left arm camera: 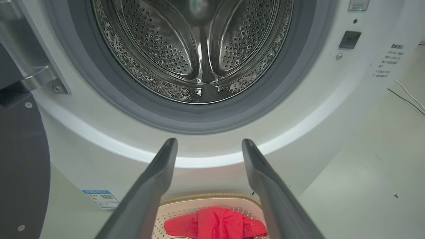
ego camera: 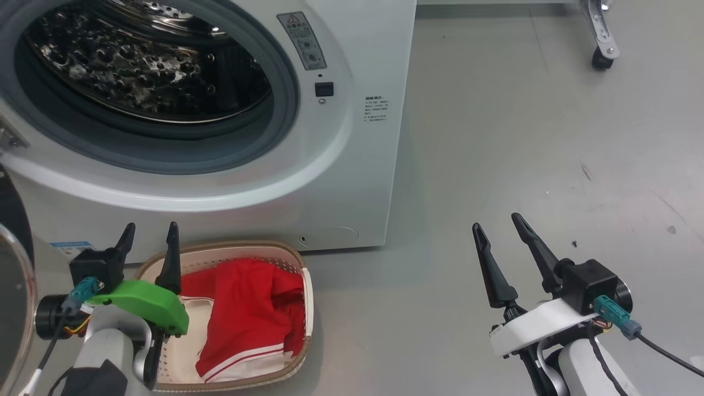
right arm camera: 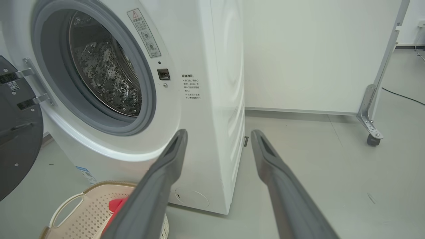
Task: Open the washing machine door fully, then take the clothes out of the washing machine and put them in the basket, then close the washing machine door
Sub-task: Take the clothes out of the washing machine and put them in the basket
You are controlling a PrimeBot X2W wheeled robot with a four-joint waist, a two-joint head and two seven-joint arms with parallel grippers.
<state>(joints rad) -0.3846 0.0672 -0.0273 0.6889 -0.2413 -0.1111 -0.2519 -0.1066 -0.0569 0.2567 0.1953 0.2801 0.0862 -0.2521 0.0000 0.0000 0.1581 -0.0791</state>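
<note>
Soft red garments with white striped trim (ego camera: 247,308) lie in the cream perforated plastic basket (ego camera: 306,297) before the white washing machine (ego camera: 352,137), whose dimpled steel drum (ego camera: 148,60) looks empty. The left gripper (ego camera: 151,230) and right gripper (ego camera: 496,223) have jaws apart, empty. The glossy black round door (right arm camera: 16,139) hangs open at left; pushing its slick curve, jaws may slip.

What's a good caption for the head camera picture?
Red clothes lie in the basket before the open, empty-looking washing machine.

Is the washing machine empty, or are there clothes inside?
Empty, as far as shows: the drum is bare metal, and the red clothes lie in the basket.
</note>
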